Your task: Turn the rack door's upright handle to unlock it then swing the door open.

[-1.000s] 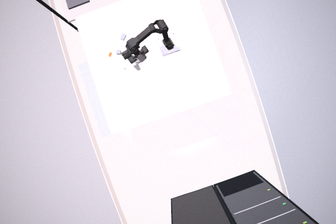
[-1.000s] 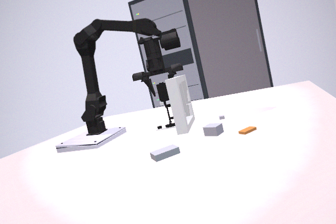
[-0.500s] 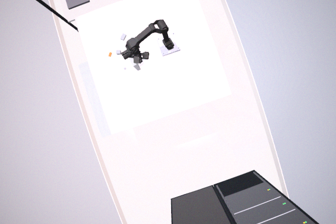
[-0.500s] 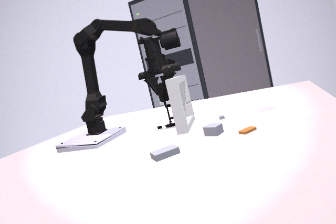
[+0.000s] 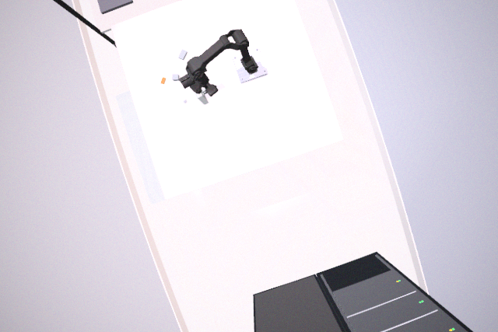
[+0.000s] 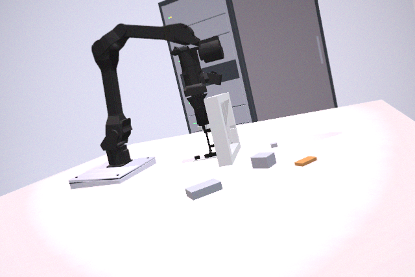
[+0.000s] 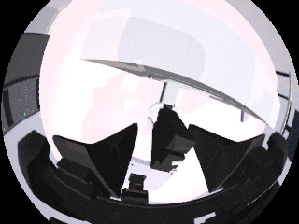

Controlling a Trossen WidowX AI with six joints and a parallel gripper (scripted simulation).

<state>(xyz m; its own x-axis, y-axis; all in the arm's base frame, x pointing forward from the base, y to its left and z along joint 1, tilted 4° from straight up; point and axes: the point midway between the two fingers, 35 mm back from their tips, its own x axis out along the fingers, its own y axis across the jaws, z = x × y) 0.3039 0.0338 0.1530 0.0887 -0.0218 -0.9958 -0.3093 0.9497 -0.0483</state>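
The white upright rack frame [image 6: 218, 130] [image 5: 204, 99] stands on the table beside my hand. My gripper [image 6: 203, 124] [image 7: 163, 124] points down at the near side of the frame, its fingers apart. In the wrist view the dark handle [image 7: 167, 137] stands between the fingers, with space on both sides, and I see no squeeze on it. A thin black rod [image 6: 208, 139] with small dark pieces at its foot shows below the fingers. A broad pale panel [image 7: 161, 44] fills the upper wrist view. The door's angle and the handle's turn cannot be told; the arm hides much.
A grey block [image 6: 262, 160] [image 5: 175, 77], a flat grey bar [image 6: 203, 189] [image 5: 183, 54], an orange piece [image 6: 305, 161] [image 5: 163, 80] and a tiny grey block [image 6: 273, 144] [image 5: 184, 101] lie near the frame. The arm's base plate [image 6: 96, 177] [image 5: 253, 75] is on the table.
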